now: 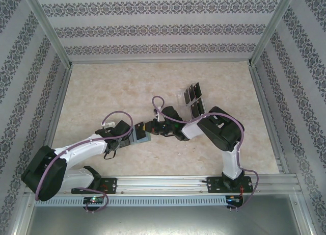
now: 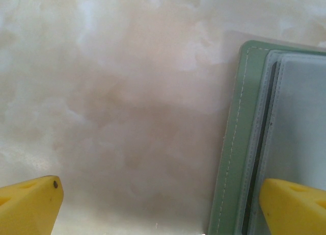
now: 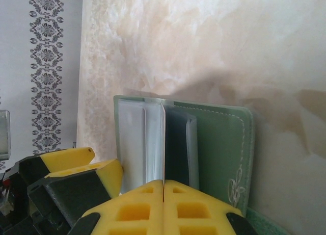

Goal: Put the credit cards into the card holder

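- Hovering low over the table (image 2: 127, 92), the left gripper (image 2: 160, 189) has its yellow fingers spread as wide as they go. The card holder (image 2: 239, 143) lies partly under its right-hand finger, and its other finger is over bare surface.
- That wide stance probably serves to steady the holder while the other arm works on it.
- The right gripper (image 3: 163, 191) has its two yellow fingers pressed together, with the holder lying open like a book directly ahead of the tips.
- A card, seen edge-on, runs down to the seam between those fingers. It is pinched there.
- Seen from above, the two grippers meet almost tip to tip, with the holder between and beneath them.
- The other credit cards (image 1: 192, 110) are well beyond the right gripper, standing on edge in a clear slotted tray (image 1: 179, 95). The right gripper carries a card.
- The holder is soft, sage green and rectangular, with pale stitching along its edge and a small embossed flourish on one flap. Inside are glossy clear sleeves, and one of them shows a dark panel, possibly a card.
- The cards are thin, black and all alike. The table has a smooth, beige, marbled look.
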